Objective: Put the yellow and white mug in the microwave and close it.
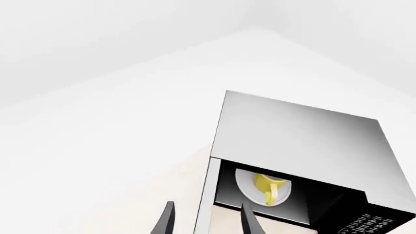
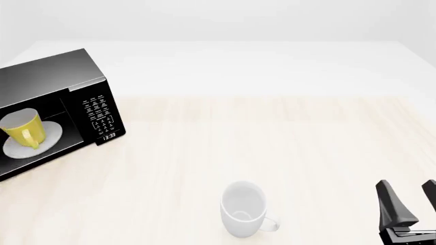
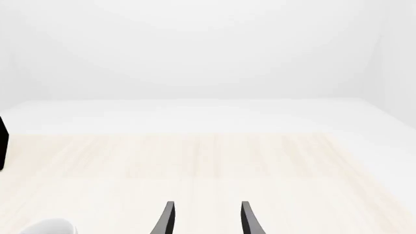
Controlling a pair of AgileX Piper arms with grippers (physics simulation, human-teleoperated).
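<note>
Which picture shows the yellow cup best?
The front view: the yellow cup sits big and clear on the white plate inside the microwave. The left wrist view shows it small. The right wrist view misses it.

Microwave (image 2: 54, 81): glossy black casing with a metallic sheen on top. Yellow mug (image 2: 24, 128) and white mug (image 2: 243, 209): smooth, glazed-looking. Table (image 2: 286, 143): pale wood grain, matt. Gripper fingers (image 2: 393, 204): dark, matt.
</note>
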